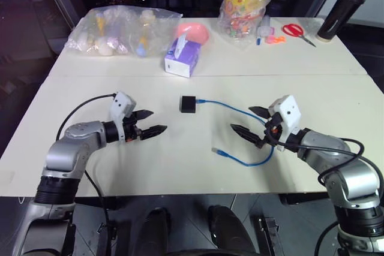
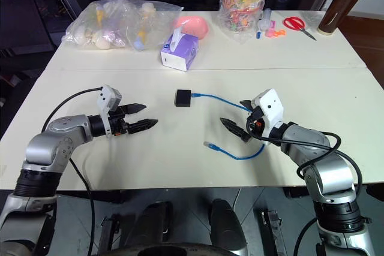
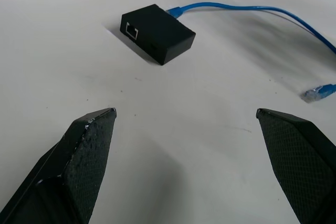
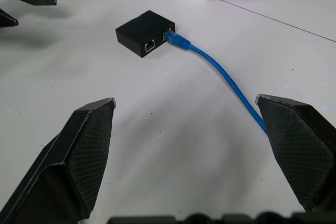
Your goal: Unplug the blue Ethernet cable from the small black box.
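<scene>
The white table [image 1: 198, 166] is carrying the small black box [image 1: 188, 104] with the blue Ethernet cable [image 1: 252, 148] mid-table, and the tissue box [image 1: 182, 59] toward its far edge

We see a matt black plastic box [image 3: 157, 32], a glossy blue cable [image 4: 220, 72], rough-textured black fingers [image 3: 84, 150], and a smooth matt surface [image 1: 180, 160].

Silver arms, white wrist cameras, black textured fingers [image 3: 86, 150].

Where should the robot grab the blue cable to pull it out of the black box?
Probably at the plug, right where the blue cable enters the black box. The right gripper is open on that side of the box. The cord is thin and curls loosely, so pulling farther back would likely just drag the box along.
</scene>
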Robot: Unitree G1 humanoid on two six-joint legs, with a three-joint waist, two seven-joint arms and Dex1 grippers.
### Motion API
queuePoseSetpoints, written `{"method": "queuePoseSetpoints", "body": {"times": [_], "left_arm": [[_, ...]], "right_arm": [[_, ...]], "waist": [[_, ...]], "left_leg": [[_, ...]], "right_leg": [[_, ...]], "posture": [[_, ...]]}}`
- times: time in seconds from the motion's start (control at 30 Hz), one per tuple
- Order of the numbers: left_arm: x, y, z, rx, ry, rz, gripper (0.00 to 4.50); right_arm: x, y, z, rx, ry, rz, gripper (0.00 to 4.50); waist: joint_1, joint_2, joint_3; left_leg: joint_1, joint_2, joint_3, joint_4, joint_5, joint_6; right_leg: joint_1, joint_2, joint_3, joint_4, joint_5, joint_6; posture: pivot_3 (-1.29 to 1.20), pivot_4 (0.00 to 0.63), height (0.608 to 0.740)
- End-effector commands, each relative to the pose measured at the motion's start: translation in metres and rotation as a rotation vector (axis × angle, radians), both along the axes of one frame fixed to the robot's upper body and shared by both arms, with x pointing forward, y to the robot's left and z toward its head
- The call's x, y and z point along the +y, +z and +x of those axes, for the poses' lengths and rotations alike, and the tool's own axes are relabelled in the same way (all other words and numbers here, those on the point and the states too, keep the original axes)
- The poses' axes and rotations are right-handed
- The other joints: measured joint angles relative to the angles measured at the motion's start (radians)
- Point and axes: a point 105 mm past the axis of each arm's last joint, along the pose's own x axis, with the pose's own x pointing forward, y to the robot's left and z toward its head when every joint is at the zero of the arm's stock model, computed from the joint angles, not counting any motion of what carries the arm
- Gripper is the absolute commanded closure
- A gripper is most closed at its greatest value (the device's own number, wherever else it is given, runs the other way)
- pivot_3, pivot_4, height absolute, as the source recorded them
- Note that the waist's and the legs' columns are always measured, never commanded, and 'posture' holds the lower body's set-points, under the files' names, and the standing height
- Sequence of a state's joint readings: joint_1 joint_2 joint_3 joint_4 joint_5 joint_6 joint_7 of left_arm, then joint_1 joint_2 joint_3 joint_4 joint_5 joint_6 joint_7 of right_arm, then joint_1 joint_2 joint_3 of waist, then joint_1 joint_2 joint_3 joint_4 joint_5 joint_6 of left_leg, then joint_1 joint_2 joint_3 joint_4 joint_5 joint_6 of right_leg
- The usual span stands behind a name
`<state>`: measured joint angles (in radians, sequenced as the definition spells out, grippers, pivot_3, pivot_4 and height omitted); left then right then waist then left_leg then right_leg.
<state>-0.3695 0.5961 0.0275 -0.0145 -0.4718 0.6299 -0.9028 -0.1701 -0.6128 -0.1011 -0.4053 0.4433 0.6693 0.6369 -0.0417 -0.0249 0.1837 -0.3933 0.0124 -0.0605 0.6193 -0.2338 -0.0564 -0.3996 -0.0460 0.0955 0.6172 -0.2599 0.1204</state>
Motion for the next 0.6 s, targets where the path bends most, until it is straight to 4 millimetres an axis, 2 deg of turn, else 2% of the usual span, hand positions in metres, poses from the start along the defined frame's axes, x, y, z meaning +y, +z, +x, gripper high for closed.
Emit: {"method": "queuePoseSetpoints", "body": {"times": [0.03,0.6], "left_arm": [[-0.0007,0.0181,0.0032,-0.043,-0.004,-0.048,0.02],[-0.0015,0.0208,0.0086,-0.053,0.0,-0.052,0.02]], "right_arm": [[0.0056,0.008,-0.0024,-0.047,0.018,0.006,0.0],[0.0056,0.0087,0.0004,-0.057,0.014,0.002,0.0]], "waist": [[0.001,0.0,0.0],[0.0,0.0,0.0]], "left_leg": [[0.0,0.0,0.0,0.0,0.0,0.0],[0.0,0.0,0.0,0.0,0.0,0.0]], "right_leg": [[0.0,0.0,0.0,0.0,0.0,0.0],[0.0,0.0,0.0,0.0,0.0,0.0]], "posture": [[0.0,0.15,0.739],[0.0,0.15,0.739]]}}
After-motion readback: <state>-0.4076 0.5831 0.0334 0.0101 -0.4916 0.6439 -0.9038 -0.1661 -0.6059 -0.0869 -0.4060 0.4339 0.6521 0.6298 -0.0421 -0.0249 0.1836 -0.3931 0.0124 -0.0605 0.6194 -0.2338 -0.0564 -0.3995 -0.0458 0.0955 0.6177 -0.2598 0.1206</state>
